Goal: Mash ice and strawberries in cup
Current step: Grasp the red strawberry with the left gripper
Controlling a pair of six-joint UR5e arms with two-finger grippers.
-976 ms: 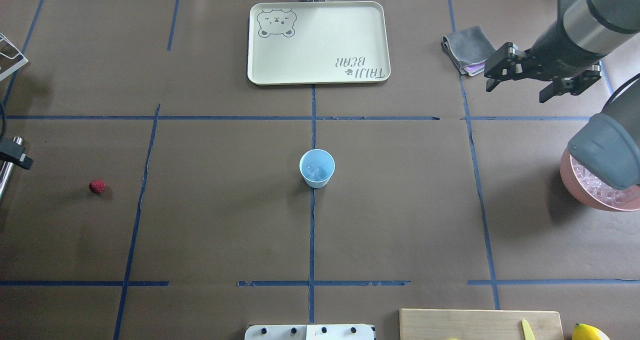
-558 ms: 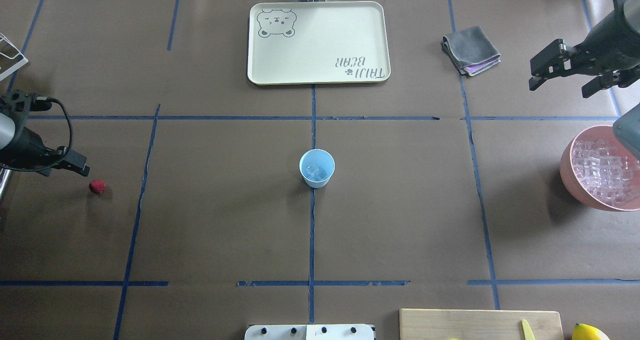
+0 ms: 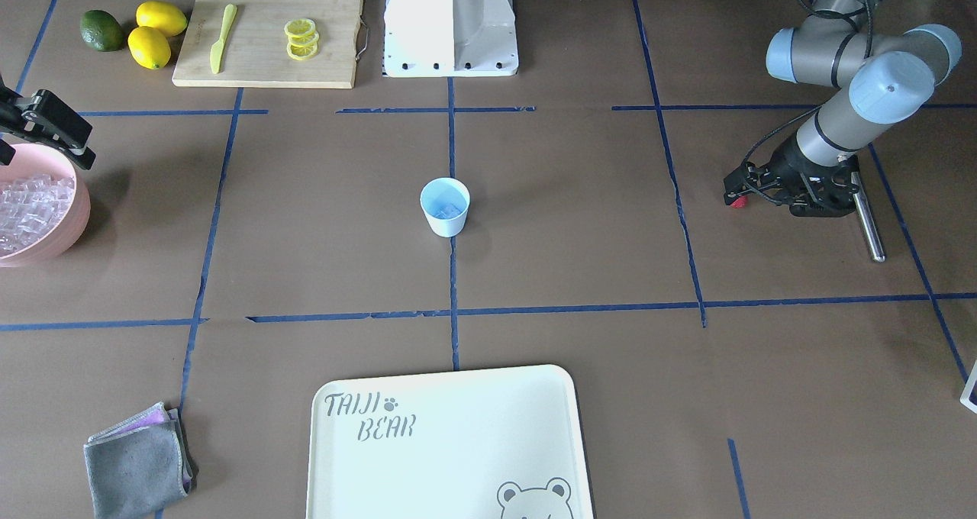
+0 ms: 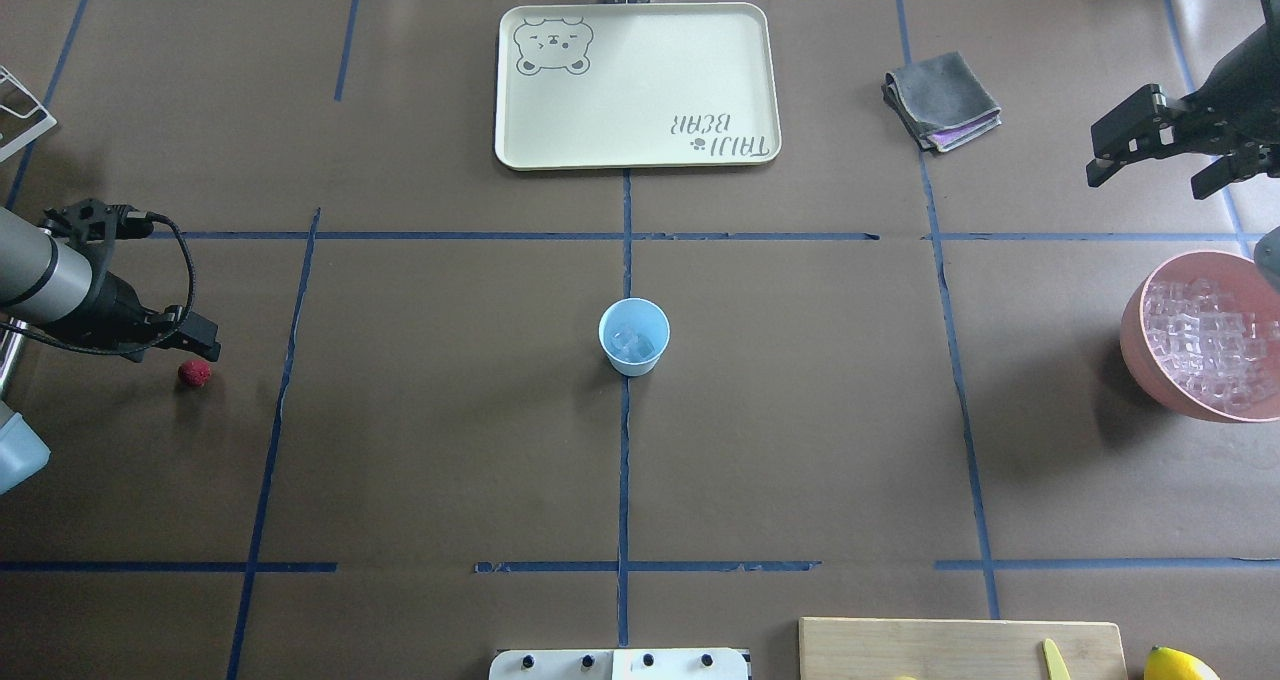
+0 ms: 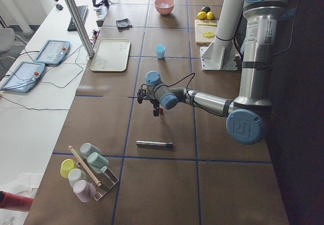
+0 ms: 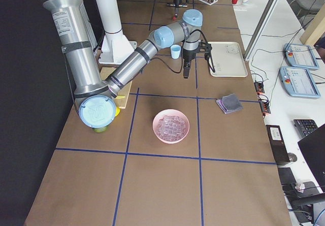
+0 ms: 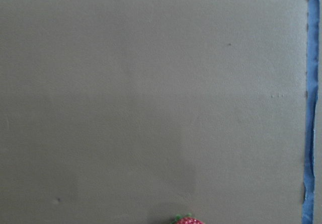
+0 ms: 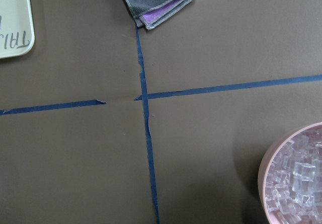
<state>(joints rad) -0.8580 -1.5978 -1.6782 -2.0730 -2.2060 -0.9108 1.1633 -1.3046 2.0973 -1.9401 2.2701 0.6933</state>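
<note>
The left gripper point(image 4: 201, 341) hangs low over the table, its fingers pointing down just beside the strawberry point(image 4: 195, 373). Its fingers are wide open, but from these angles I cannot tell whether a fingertip touches the berry. The berry lies on the brown table point(image 4: 450, 460) and shows only as a red sliver at the bottom edge of the left wrist view. In the front-facing view the gripper hides most of it.

The right gripper point(image 4: 1150, 178) has its two fingers spread wide with nothing between them. It hovers above the table on the far side of the pink bowl point(image 4: 1135, 350), between that bowl and the folded grey cloth point(image 4: 940, 100).

The cup point(image 4: 634, 338) stands upright at the middle of the table, on a blue tape line, well apart from both grippers. A few pieces of ice point(image 4: 632, 342) lie in its bottom (many more cubes fill the pink bowl).

Further out, a cream tray point(image 4: 630, 85) with a bear drawing sits beyond the cup. Near the robot's base a cutting board point(image 3: 267, 53) carries lemon slices point(image 3: 301, 38) and a yellow knife point(image 3: 221, 38), with two lemons point(image 3: 160, 19) and a green fruit point(image 3: 101, 30) beside it. A metal rod point(image 3: 868, 217) lies on the table near the left arm.
</note>
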